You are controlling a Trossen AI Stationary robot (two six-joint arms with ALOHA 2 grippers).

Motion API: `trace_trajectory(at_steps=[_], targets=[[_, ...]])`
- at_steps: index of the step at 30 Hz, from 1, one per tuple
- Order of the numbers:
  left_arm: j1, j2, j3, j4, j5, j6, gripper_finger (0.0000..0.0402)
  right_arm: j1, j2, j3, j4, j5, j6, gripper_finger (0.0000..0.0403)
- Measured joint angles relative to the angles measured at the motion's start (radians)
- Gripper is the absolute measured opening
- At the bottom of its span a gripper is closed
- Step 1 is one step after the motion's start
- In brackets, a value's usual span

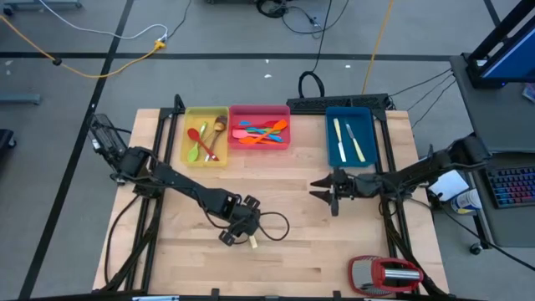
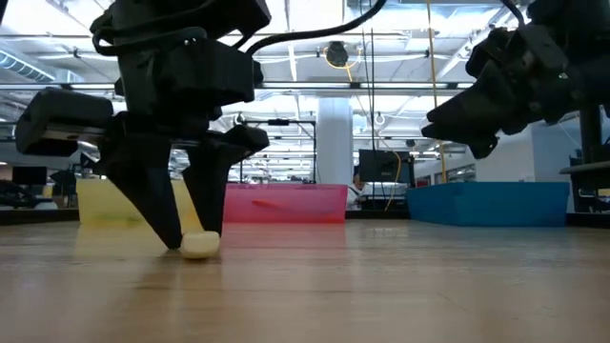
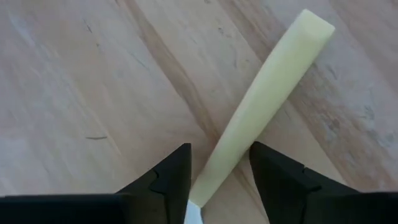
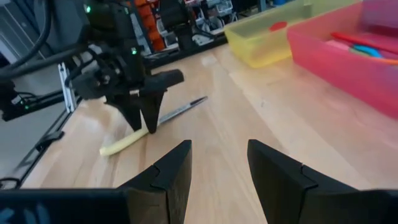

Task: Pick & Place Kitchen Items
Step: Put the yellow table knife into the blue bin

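A cream-handled knife (image 3: 267, 99) lies flat on the wooden table, its blade (image 4: 183, 109) pointing toward the far edge. My left gripper (image 3: 219, 149) is down at the table, open, one finger on each side of the handle close to the blade. Whether the fingers touch the handle cannot be told. The handle's free end (image 2: 200, 246) rests on the wood away from the fingertips. My right gripper (image 4: 217, 162) is open and hovers above the table in front of the blue tray (image 1: 349, 138), which holds two more cream-handled knives.
At the far edge, the yellow tray (image 1: 206, 134) holds spoons and the pink tray (image 1: 260, 125) holds orange and blue spatulas. A bulky red-and-silver gadget (image 1: 386, 273) sits at the near right corner. Bare wood lies between the two arms.
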Motion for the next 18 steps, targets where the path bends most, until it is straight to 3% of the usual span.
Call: trace_trajectory(at_steps=[12, 18], targets=[[0.014, 0.017, -0.001, 0.028, 0.036, -0.014, 0.0054, 0.067, 0.142, 0.000, 0.114, 0.002, 0.049, 0.0153], [0.015, 0.020, -0.002, 0.097, -0.016, -0.069, 0.0051, 0.119, 0.208, 0.000, 0.177, 0.002, 0.049, 0.0153]])
